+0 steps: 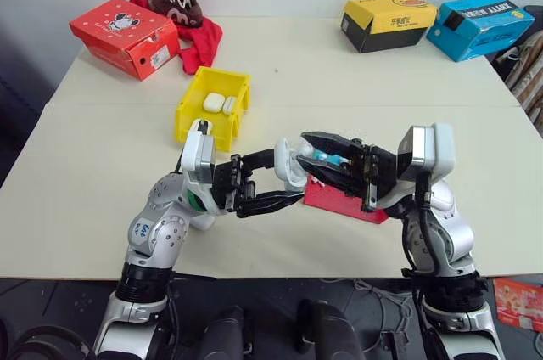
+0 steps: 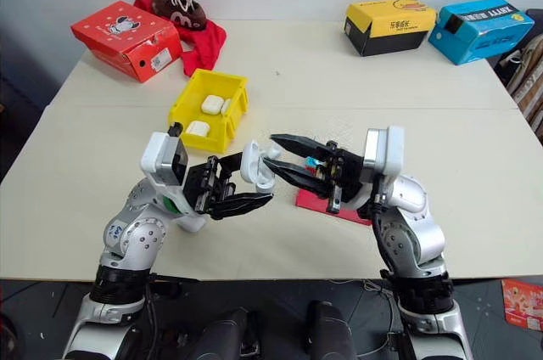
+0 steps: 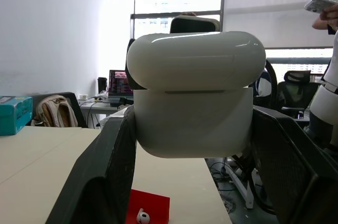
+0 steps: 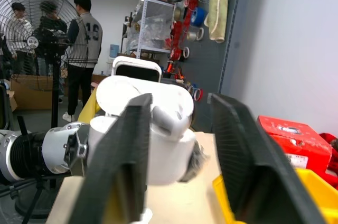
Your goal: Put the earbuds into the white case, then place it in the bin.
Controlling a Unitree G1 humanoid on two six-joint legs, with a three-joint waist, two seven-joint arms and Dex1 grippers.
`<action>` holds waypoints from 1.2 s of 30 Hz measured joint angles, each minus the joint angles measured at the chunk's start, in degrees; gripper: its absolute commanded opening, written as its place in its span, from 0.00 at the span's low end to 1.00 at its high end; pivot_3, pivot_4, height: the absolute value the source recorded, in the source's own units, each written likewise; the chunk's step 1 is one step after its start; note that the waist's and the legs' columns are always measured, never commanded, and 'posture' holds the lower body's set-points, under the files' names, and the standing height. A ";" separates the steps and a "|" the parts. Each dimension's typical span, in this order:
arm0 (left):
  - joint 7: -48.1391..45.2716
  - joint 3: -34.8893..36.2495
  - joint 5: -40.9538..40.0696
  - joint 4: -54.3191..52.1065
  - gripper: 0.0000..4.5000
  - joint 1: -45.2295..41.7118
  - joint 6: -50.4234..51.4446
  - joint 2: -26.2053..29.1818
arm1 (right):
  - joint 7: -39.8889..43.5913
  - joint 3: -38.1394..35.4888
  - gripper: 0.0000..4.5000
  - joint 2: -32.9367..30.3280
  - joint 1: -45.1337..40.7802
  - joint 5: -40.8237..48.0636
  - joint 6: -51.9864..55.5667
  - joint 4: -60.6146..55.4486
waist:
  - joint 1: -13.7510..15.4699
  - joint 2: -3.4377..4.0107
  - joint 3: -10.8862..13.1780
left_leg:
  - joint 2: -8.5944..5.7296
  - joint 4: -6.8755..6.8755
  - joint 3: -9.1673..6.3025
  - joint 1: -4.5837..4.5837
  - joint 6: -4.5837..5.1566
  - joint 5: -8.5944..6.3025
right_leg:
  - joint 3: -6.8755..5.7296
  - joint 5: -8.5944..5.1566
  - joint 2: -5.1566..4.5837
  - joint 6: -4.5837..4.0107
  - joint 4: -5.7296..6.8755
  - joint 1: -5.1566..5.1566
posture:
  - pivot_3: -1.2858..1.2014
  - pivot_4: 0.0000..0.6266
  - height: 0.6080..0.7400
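Observation:
My left gripper [image 1: 288, 176] is shut on a white case [image 1: 292, 165], holding it up above the table's near middle. In the left wrist view the white case [image 3: 193, 97] sits between the two fingers with its lid on top. My right gripper [image 1: 301, 149] comes at the case from the opposite side, its fingers slightly open at the case's top. In the right wrist view an earbud [image 4: 168, 118] sits in the case's top, between the open fingers. Another earbud [image 3: 141, 216] lies on the red tray [image 1: 339, 199] below. The yellow bin [image 1: 191, 109] stands further back on the left.
Three more white cases [image 1: 214, 103] lie inside the bin. A red shoe box [image 1: 127, 36], a red cloth [image 1: 202, 44] and a brown shoe [image 1: 176, 5] are at the back left. A yellow-black box [image 1: 386, 22] and a blue box [image 1: 479, 25] are at the back right.

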 measured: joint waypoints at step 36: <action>-0.53 8.85 -0.86 -4.46 0.62 11.01 -1.79 9.91 | 0.60 -11.72 1.00 -42.32 -4.04 -16.41 21.06 22.79 | -1.34 0.57 0.11 | 0.15 -0.02 0.07 0.15 -0.15 0.00 | 0.14 -0.04 -0.04 -0.10 0.09 -0.07 | 0.52 0.24 1.00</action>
